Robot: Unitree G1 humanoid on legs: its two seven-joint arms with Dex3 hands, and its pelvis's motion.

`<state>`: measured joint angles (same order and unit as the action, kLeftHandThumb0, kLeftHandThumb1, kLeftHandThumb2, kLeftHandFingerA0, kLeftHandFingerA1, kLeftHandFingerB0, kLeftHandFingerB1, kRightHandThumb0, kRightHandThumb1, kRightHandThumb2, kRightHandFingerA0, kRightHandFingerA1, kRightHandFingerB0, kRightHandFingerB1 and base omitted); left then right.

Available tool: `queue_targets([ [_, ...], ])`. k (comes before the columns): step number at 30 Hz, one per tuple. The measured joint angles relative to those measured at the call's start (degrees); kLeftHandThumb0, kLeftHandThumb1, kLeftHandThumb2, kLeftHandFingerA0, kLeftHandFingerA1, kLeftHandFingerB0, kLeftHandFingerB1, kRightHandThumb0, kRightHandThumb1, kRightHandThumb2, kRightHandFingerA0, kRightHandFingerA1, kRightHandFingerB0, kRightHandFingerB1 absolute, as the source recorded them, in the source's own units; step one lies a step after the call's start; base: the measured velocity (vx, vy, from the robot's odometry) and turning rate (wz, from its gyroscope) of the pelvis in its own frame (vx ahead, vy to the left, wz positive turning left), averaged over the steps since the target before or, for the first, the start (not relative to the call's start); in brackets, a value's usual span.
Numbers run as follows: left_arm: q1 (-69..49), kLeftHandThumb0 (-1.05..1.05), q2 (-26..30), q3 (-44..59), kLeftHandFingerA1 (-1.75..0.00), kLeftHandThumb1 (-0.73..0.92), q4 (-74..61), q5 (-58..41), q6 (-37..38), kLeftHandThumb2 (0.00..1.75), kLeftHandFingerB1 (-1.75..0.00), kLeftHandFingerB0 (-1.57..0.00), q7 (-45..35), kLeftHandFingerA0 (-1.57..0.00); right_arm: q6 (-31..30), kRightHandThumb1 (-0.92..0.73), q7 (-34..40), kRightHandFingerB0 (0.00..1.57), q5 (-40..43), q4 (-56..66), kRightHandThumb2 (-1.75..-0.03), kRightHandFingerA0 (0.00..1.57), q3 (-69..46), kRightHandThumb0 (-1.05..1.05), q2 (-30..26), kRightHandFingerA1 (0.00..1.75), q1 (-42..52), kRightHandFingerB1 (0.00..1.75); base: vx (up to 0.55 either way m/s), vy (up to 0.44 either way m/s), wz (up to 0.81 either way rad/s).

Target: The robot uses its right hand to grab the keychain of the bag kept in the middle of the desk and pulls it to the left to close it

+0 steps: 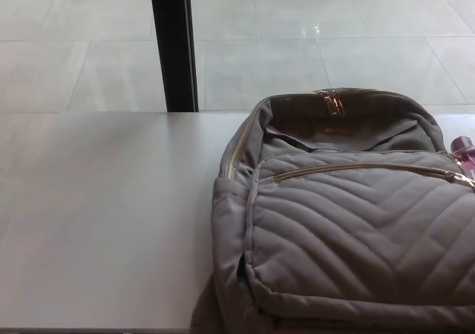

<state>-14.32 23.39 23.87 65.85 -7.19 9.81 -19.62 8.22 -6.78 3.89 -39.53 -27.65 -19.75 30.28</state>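
Backpack [349,230], quilted, on desk [104,215] — neither hand in view.
Pink keychain [463,148] sits at the right end of the gold zipper [356,168].

Grey quilted bag [349,223] on desk [104,215], pink keychain [464,150].

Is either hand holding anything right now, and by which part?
Neither hand is in view; nothing visible is held. The pink keychain sits ungrasped at the right edge of the backpack.

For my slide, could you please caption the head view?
Quilted grey backpack on white desk, pink keychain at right.
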Motion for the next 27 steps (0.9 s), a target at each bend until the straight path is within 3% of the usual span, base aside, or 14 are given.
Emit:
queue_targets([
  [1,0.07,-0.68,0.02,0.4,-0.67,0.66,0.18,-0.33,0.25,0.61,-0.42,-0.37,-0.54,-0.51,0.07,-0.59,-0.41,0.19,0.67,0.89,-0.59,0.79,-0.89,-0.75,-0.28,1.1,0.06,0.72,0.0,0.0,0.0],
  [5,0.11,-0.72,0.04,1.45,-0.69,0.66,0.43,-1.05,0.93,0.6,-0.42,-0.36,-2.26,-0.5,-1.22,-0.49,-1.81,0.02,3.6,7.71,-0.88,0.69,-5.25,-0.86,-0.69,1.18,0.0,0.63,0.0,0.0,0.0],
  [6,0.1,-0.72,0.04,1.51,-0.67,0.65,0.49,-1.07,1.03,0.6,-0.41,-0.37,-2.44,-0.52,-1.58,-0.64,-2.0,0.0,4.15,9.02,-0.59,0.26,-6.17,-0.84,-0.71,1.01,-0.13,0.59,0.0,0.0,0.0],
  [7,0.1,-0.7,0.04,1.57,-0.68,0.65,0.56,-1.09,1.11,0.59,-0.41,-0.39,-2.61,-0.51,-1.9,-0.5,-2.14,0.01,4.66,10.09,-0.92,0.4,-6.89,-0.82,-0.74,0.84,-0.22,0.5,0.0,0.0,0.0],
  [8,0.15,-0.72,0.04,1.62,-0.7,0.51,0.89,-1.1,1.24,0.93,-0.52,-0.31,-2.84,-0.49,-2.84,-0.51,-2.41,0.0,5.88,12.46,-0.92,0.34,-8.65,-0.8,-0.93,0.77,-0.95,0.49,0.0,0.0,0.0],
  [11,0.56,-0.74,0.04,1.8,-0.7,0.51,1.69,-1.17,1.39,0.93,-0.53,-0.33,-3.35,-0.49,-4.48,-0.64,-3.09,0.0,8.12,16.55,-0.6,0.34,-11.7,-0.81,-2.39,0.85,-3.04,0.59,0.0,0.0,0.0],
  [12,0.69,-0.7,0.03,1.81,-0.69,0.64,1.87,-1.2,1.53,0.6,-0.43,-0.41,-3.49,-0.54,-4.92,-0.63,-3.27,0.0,8.78,17.59,-0.59,0.39,-12.54,-0.83,-3.02,0.8,-3.78,0.63,0.0,0.0,0.0],
  [16,1.1,-0.71,0.03,1.91,-0.65,0.66,2.21,-1.27,1.93,0.6,-0.4,-0.38,-3.82,-0.53,-7.34,-0.5,-3.72,0.16,11.66,23.36,-0.9,0.86,-15.81,-0.79,-6.34,0.87,-9.21,0.59,0.0,0.0,0.0],
  [17,1.23,-0.71,0.03,1.91,-0.66,0.66,2.21,-1.3,2.06,0.6,-0.41,-0.39,-3.91,-0.53,-7.9,-0.65,-3.74,0.22,12.35,25.14,-0.6,0.78,-16.38,-0.83,-7.2,0.81,-10.62,0.53,0.0,0.0,0.0],
  [19,1.39,-0.72,0.03,1.91,-0.66,0.66,2.25,-1.34,2.3,0.6,-0.41,-0.39,-4.05,-0.51,-9.11,-0.63,-3.77,0.25,13.65,28.75,-0.59,0.48,-17.26,-0.72,-8.66,0.46,-13.8,0.39,0.0,0.0,0.0],
  [22,1.84,-0.69,0.03,1.91,-0.69,0.65,2.3,-1.45,2.65,0.6,-0.42,-0.39,-4.38,-0.54,-10.97,-0.64,-4.07,0.2,15.82,34.74,-0.6,0.45,-17.27,-0.67,-10.18,0.42,-19.17,0.3,0.0,0.0,0.0],
  [23,1.87,-0.7,0.03,1.96,-0.68,0.65,2.34,-1.5,2.68,0.59,-0.42,-0.38,-4.44,-0.52,-11.62,-0.51,-4.42,0.14,16.56,36.34,-0.86,0.37,-16.87,-0.68,-10.65,0.53,-20.62,0.41,0.0,0.0,0.0],
  [24,1.89,-0.72,0.03,2.03,-0.68,0.66,2.39,-1.58,2.69,0.59,-0.42,-0.38,-4.53,-0.51,-12.3,-0.65,-4.77,0.18,17.17,37.92,-0.59,0.44,-16.32,-0.57,-11.16,0.44,-21.86,0.28,0.0,0.0,0.0],
  [27,2.16,-0.71,0.03,2.32,-0.69,0.65,2.66,-2.03,2.8,0.59,-0.42,-0.38,-4.8,-0.52,-14.69,-0.64,-6.5,0.18,19.11,43.17,-0.59,0.44,-12.8,-0.61,-13.37,0.45,-25.75,0.27,0.0,0.0,0.0],
])
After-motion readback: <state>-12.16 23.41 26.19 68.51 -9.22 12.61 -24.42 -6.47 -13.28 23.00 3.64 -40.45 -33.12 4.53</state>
